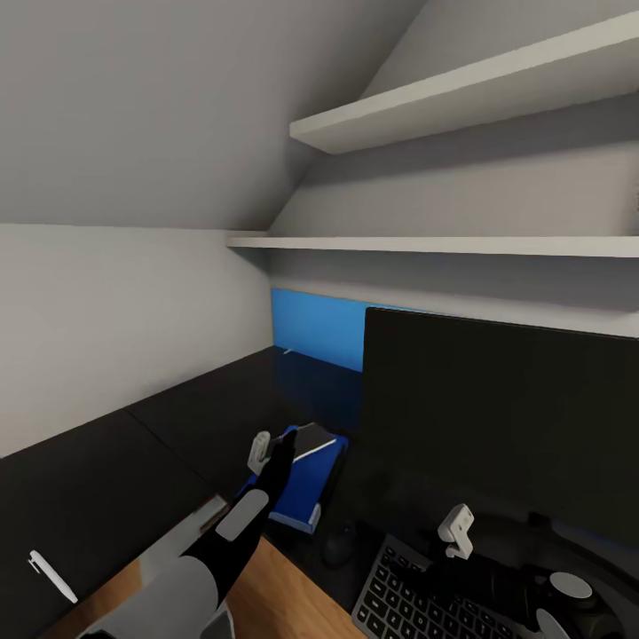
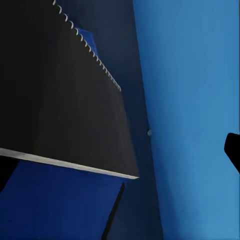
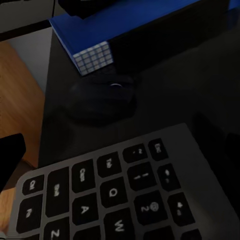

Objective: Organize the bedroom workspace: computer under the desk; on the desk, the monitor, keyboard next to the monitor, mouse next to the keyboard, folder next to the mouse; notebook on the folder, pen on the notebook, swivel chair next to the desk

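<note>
notebook sits on the folder, pen lies apart at the desk's near left

the desk carries the monitor upright at the right, its wide screen running left to right. in front of it lies the keyboard, long axis along the desk's front edge. the mouse sits just left of the keyboard, between it and the folder. the folder's long axis runs from the front edge back toward the blue back panel. the notebook rests on its far end, turned askew across it.

the left gripper hovers at the notebook's near edge; whether its fingers are spread, i cannot tell. the right gripper hangs over the keyboard, likewise unclear.

the pen lies well apart at the near left, angled.
</note>
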You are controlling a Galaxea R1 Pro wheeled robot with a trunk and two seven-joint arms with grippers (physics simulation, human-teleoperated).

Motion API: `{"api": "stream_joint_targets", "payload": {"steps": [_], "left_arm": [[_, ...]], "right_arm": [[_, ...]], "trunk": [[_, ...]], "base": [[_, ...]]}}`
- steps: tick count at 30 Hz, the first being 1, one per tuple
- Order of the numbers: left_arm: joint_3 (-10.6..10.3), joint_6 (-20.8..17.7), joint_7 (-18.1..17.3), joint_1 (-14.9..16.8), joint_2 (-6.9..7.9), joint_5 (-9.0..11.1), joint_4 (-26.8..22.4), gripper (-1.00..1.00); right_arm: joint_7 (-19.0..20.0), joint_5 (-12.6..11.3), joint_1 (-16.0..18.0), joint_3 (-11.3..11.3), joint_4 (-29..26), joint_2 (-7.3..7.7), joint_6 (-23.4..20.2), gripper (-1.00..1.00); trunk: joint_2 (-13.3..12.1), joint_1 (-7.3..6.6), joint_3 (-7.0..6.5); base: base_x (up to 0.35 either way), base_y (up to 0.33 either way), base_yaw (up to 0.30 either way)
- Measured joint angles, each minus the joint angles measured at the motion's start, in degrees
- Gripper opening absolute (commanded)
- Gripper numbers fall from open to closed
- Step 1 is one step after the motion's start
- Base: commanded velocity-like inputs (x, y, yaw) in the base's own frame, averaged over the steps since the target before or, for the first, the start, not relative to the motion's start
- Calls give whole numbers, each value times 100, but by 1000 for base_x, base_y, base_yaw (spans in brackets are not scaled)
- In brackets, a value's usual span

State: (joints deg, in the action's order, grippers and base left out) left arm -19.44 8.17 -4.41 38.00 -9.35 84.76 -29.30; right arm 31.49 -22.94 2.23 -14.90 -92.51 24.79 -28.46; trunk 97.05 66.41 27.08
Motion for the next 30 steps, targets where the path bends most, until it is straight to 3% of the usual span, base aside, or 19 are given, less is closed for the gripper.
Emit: {"api": "stream_joint_targets", "payload": {"steps": [14, 17, 20, 23, 27, 28, 30], "left_arm": [[-13, -97, -43, -28, -5, -9, -328, 100], [-29, -157, -109, -172, 28, -15, -885, 100], [-39, -434, -133, -498, 131, -63, -1739, 100], [-50, -718, -132, -886, 438, -239, -2696, 100], [10, -886, -119, -1543, 1005, -374, -3879, 100], [24, -912, -104, -1781, 1257, -390, -4283, 100], [32, -928, -71, -1992, 1520, -390, -4639, 100]], "right_arm": [[-17, 0, 6, 18, 0, -15, -21, 100], [-27, -2, 60, 69, 0, -31, -78, 100], [-33, -14, 278, 100, 0, -85, -212, 100], [-41, -41, 734, 113, -1, -256, -684, 100], [-218, -57, 1147, 117, -1, -918, -1258, 100], [-363, -70, 1260, 116, -1, -1212, -1380, 100], [-519, -60, 1348, 109, -1, -1466, -1459, 100]], "trunk": [[0, 2, 0], [0, 0, 0], [0, 0, 0], [0, 0, 0], [1, -1, 0], [1, -1, 0], [1, -1, 0]], "base": [[-281, 0, 0], [-69, 0, 0], [-28, 0, 0], [-12, 0, 0], [-4, 0, 0], [-2, 0, 0], [-1, 0, 0]]}}
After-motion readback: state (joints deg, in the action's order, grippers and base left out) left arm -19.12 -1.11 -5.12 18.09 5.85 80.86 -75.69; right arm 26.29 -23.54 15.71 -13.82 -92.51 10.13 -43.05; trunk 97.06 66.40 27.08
